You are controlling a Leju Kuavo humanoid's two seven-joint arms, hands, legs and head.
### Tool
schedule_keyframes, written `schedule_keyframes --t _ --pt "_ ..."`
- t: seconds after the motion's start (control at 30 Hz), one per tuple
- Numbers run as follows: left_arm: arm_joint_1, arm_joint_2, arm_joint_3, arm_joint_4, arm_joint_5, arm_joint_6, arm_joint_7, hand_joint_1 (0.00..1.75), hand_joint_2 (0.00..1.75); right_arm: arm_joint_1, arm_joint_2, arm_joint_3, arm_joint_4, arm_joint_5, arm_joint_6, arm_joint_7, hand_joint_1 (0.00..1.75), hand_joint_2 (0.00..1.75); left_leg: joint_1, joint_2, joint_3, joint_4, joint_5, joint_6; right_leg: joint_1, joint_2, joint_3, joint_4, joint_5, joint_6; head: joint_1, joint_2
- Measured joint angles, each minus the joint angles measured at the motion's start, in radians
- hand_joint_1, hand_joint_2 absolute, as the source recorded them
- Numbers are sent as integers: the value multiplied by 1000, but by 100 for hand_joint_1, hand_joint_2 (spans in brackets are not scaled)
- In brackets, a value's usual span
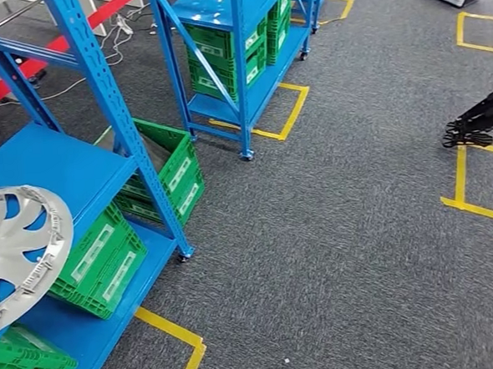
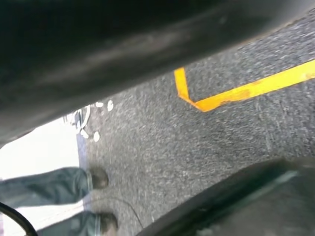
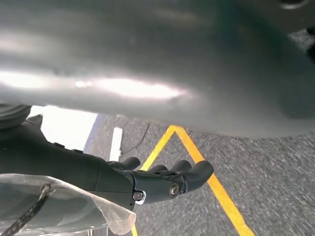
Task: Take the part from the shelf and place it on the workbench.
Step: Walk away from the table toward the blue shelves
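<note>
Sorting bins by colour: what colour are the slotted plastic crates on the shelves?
Green slotted plastic crates, with pale labels, on blue metal shelves; clearest in head view.

Head view high, angled down at shelf [image 1: 73, 174]; wrist views close above carpet [image 2: 156, 147] (shared floor).

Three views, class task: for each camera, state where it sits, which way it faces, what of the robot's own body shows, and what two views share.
Head view: high on the body, facing forward and down at the blue shelf, silver wheel cover, green crates and grey carpet.
Left wrist view: on the hanging left arm, facing down at carpet, yellow tape and a person's shoes.
Right wrist view: behind the right hand, whose dark fingers show, fingers apart, over carpet.
Shared: grey carpet and yellow floor tape.
</note>
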Motion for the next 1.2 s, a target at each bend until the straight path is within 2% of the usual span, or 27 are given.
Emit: schedule_keyframes --t 0.07,0.13,0.2,0.23,0.3,0.33,0.37,0.4,0.43,0.47,0.5,0.57,0.63,0.67,0.73,0.77,0.8,0.87,0.9,0.93,0.97,1.0,1.03,1.07,1.1,1.17,1.2 --pt "-1 0 1 0 0 0 -1 0 0 1 0 0 0 2 0 0 0 0 1 -29 -1 8 -5 -7 -6 48 53 -135 66 -1 0 0" --pt "-2 -1 2 0 0 0 -1 0 0 0 -1 0 0 3 -1 -1 0 0 3 -52 -11 14 -7 -18 -9 87 84 -198 76 -7 0 0" --pt "-1 -1 4 0 0 1 -1 0 0 0 -1 0 0 3 -1 -1 0 0 6 -75 -20 15 -3 -29 -8 74 91 -205 75 -17 -1 0" --pt "2 0 4 0 0 1 -1 0 0 0 -1 0 0 3 -1 0 0 0 6 -68 -23 18 -6 -34 -9 61 93 -209 76 -22 -1 0" --pt "2 0 5 0 0 1 -1 0 0 1 -1 0 0 4 -3 -1 0 0 3 -19 -46 67 -36 -44 -12 31 100 -217 78 -33 -7 0" --pt "1 0 5 0 0 2 -1 0 0 2 -2 0 0 4 -3 -1 0 0 4 15 -73 122 -66 -49 -11 15 102 -218 76 -37 -10 0" --pt "-1 1 5 0 0 2 -2 0 0 3 -2 0 0 4 -3 -1 0 0 6 35 -107 191 -97 -53 -9 -2 104 -219 74 -40 -13 0" --pt "-2 1 5 0 0 1 -2 0 0 4 -2 0 0 5 -2 -1 0 0 10 46 -140 255 -120 -57 -9 -20 106 -219 71 -42 -13 0" --pt "-2 1 5 0 0 1 -2 0 0 4 -2 0 0 5 -2 -1 0 0 13 52 -160 293 -126 -60 -9 -37 108 -219 68 -43 -13 0" --pt "0 1 5 0 0 0 -2 0 0 3 -2 0 0 6 -1 0 0 0 17 56 -162 293 -112 -63 -9 -51 111 -219 65 -42 -13 0" --pt "2 1 5 0 0 0 -2 0 0 3 -2 0 0 7 -1 0 0 0 19 62 -143 254 -80 -63 -9 -64 115 -219 61 -41 -13 0" --pt "3 2 5 0 0 -1 -2 0 0 2 -2 0 0 10 0 0 0 0 16 104 -76 116 -13 -60 -8 -88 126 -218 52 -33 -14 0" --pt "-1 2 6 0 0 -1 -2 0 0 1 -2 0 0 11 0 0 0 0 8 139 -36 33 10 -50 -3 -110 134 -218 43 -19 -12 0" --pt "-1 2 6 0 0 -1 -2 0 0 0 -2 0 0 12 0 0 0 0 4 141 -34 25 5 -45 0 -121 139 -220 40 -14 -12 0" --pt "1 2 7 0 0 -1 -3 0 0 -5 -2 0 0 12 0 0 0 0 6 116 -31 18 7 -32 -2 -135 150 -225 33 -3 -12 0" --pt "2 3 7 0 0 -1 -3 0 0 -8 -2 0 0 12 0 0 0 0 8 104 -27 13 8 -26 -4 -120 150 -215 24 1 -11 0" --pt "2 3 8 0 0 -1 -3 0 0 -10 -2 0 0 13 0 -1 0 0 10 92 -24 8 11 -19 -5 -94 136 -184 4 5 -8 0" --pt "-1 2 11 0 -1 0 -3 0 0 -9 -2 0 0 15 1 -1 0 0 12 68 -21 5 12 -10 -6 -31 71 -61 -53 6 -2 0" --pt "-2 2 12 0 -1 0 -3 0 0 -8 -2 0 0 16 1 -1 0 0 11 54 -21 5 11 -8 -6 -16 30 10 -76 6 -1 0" --pt "-2 2 13 0 -2 0 -3 0 0 -6 -2 0 0 17 2 -1 0 0 10 39 -20 6 10 -6 -5 -10 -2 57 -82 6 -1 0" --pt "-2 2 13 0 -2 0 -3 0 0 -4 -2 0 0 18 2 0 0 0 8 23 -18 6 9 -5 -5 -7 -19 68 -66 5 -1 0" --pt "-1 2 14 0 -2 -1 -3 0 0 -3 -2 0 0 19 3 0 0 0 8 7 -15 7 8 -6 -5 -4 -16 38 -31 2 -1 0" --pt "-1 2 14 0 -3 -1 -3 0 0 -2 -2 0 0 21 3 0 0 0 7 -9 -12 8 6 -8 -5 6 4 -26 17 -1 -1 0" --pt "-1 1 14 0 -3 -2 -3 0 0 -1 -2 0 0 23 3 0 0 0 7 -23 -10 9 3 -11 -6 28 30 -95 53 -5 -1 0" --pt "-2 1 14 0 -3 -2 -2 0 0 -1 -2 0 0 26 3 0 0 0 7 -37 -10 13 0 -15 -7 49 54 -154 76 -8 -1 0" --pt "-2 1 14 0 -6 -3 -2 0 0 -2 -3 0 0 29 4 2 0 0 10 -58 -15 15 -1 -26 -7 71 79 -202 81 -15 -2 0" --pt "-1 1 15 0 -8 -4 -1 0 0 -3 -3 0 0 30 4 2 0 0 12 -69 -18 15 0 -32 -6 64 84 -207 81 -18 -1 0"
